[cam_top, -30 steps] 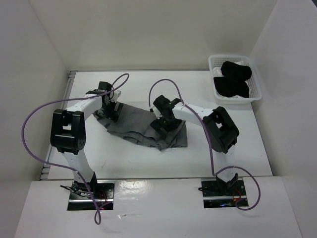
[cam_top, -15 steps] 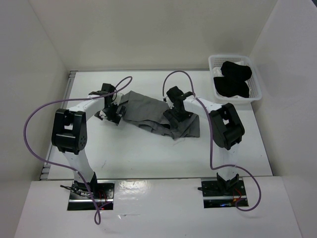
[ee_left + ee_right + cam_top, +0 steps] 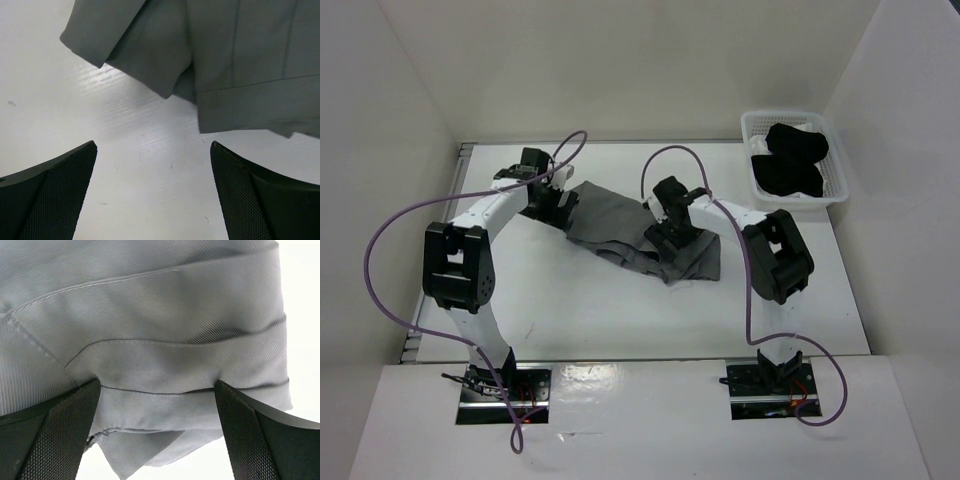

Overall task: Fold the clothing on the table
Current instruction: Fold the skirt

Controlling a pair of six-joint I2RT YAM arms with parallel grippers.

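The clothing (image 3: 616, 214), a grey pleated skirt, lies bunched across the middle of the white table (image 3: 570, 305). My left gripper (image 3: 551, 203) stands open at the skirt's left end. In the left wrist view only bare table (image 3: 150, 200) lies between the left gripper's (image 3: 153, 146) jaws, with the skirt's hem (image 3: 240, 55) just ahead. My right gripper (image 3: 672, 240) is down on the skirt's right part. In the right wrist view its fingers (image 3: 55, 435) stand wide apart, straddling a seamed fold of the skirt (image 3: 165, 315), so the right gripper (image 3: 157, 386) is open.
A white slatted basket (image 3: 841, 182) holding a black garment (image 3: 790, 160) sits at the far right corner. White walls close in the table on the left, back and right. Purple cables loop above both arms.
The skirt has shifted to the right along the table with both grippers. My left gripper has since drawn back off the skirt's left end. Both stayed open.
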